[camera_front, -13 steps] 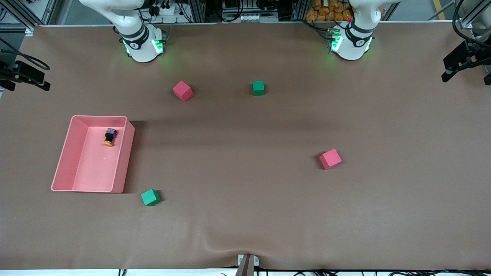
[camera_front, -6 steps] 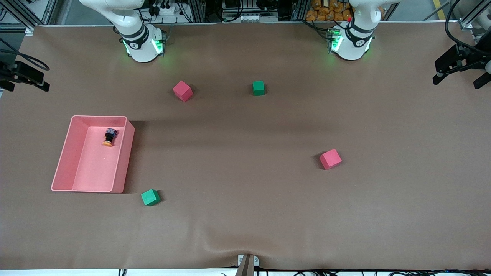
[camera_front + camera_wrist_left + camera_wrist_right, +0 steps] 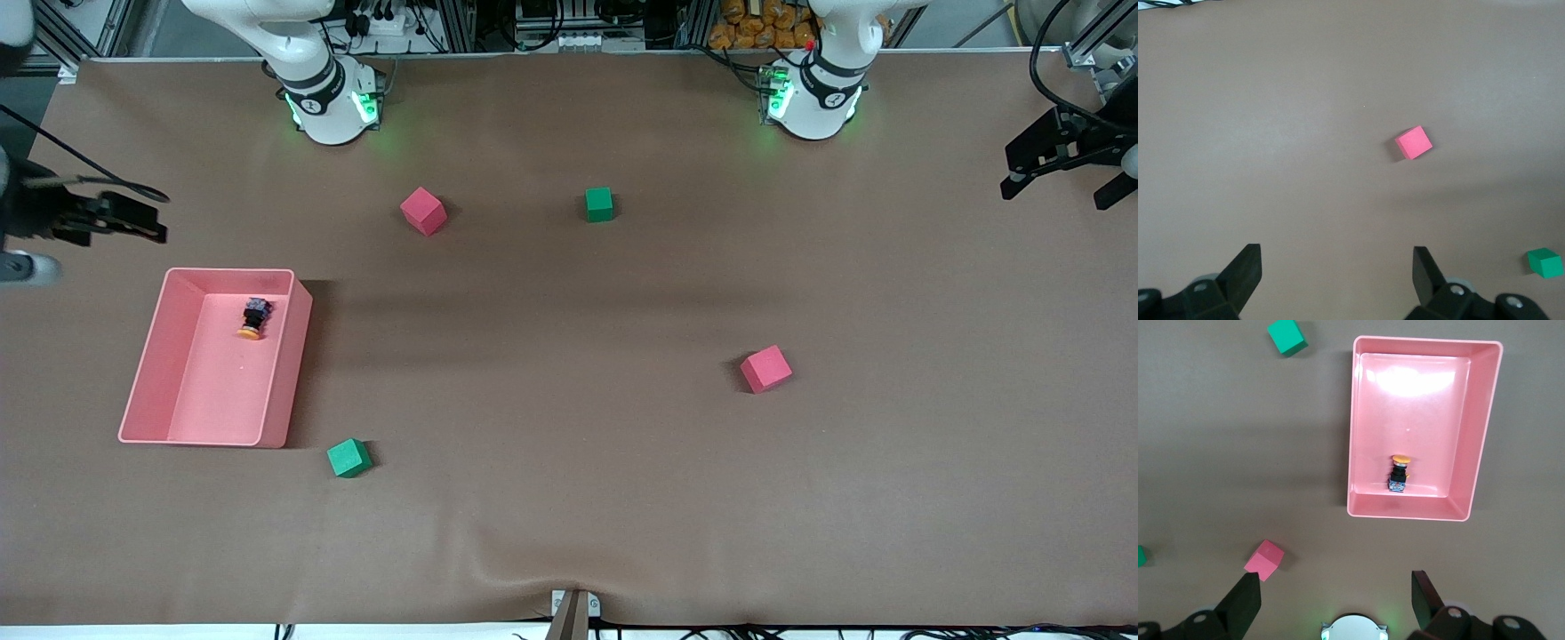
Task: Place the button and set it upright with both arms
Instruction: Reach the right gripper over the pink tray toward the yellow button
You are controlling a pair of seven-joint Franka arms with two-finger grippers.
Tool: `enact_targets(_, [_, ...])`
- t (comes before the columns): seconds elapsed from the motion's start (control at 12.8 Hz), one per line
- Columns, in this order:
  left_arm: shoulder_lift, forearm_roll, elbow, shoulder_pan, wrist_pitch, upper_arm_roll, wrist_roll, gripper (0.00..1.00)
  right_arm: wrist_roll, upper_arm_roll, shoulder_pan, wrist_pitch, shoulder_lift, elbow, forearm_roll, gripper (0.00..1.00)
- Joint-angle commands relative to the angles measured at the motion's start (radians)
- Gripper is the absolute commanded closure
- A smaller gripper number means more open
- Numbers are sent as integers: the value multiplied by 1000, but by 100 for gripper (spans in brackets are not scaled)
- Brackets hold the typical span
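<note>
The button [image 3: 253,318] lies on its side in the pink tray [image 3: 147,356], orange cap toward the front camera, dark body away from it. In the right wrist view the button [image 3: 1399,473] rests close to one end wall of the tray [image 3: 1484,427]. My right gripper [image 3: 147,222] [image 3: 1335,587] hangs open over the table's edge at the right arm's end, outside the tray, holding nothing. My left gripper [image 3: 1056,191] [image 3: 1337,257] is open and empty over the left arm's end of the table.
Foam cubes are scattered about: a pink cube [image 3: 423,211] and a green cube [image 3: 599,204] near the bases, a pink cube [image 3: 765,368] [image 3: 1413,143] toward the left arm's end, a green cube [image 3: 348,458] [image 3: 1287,336] beside the tray's front corner.
My right gripper has swung in from the table's edge toward the tray. The left gripper has drifted slightly inward. Button, tray and cubes have not moved.
</note>
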Motion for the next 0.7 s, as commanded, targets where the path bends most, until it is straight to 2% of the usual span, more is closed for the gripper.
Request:
enact_targets(0.0, [5, -10, 8, 0, -10, 1, 2, 0, -4, -6, 12, -85, 73, -2, -19, 0])
enact_targets(0.23, [13, -10, 6, 0, -10, -1, 2, 0, -1, -10, -54, -145, 122, -4, 0, 0])
enact_targets(0.39, [13, -12, 6, 0, -10, -1, 7, 0, -19, -7, -97, -217, 218, -8, 13, 0])
enact_targets(0.47, [13, -12, 6, 0, -10, -1, 4, 0, -28, -9, -106, -215, 219, -46, 49, 0])
enact_targets(0.62, [14, -12, 6, 0, -10, -1, 8, 0, -19, -9, -97, -140, 205, -91, 44, 0])
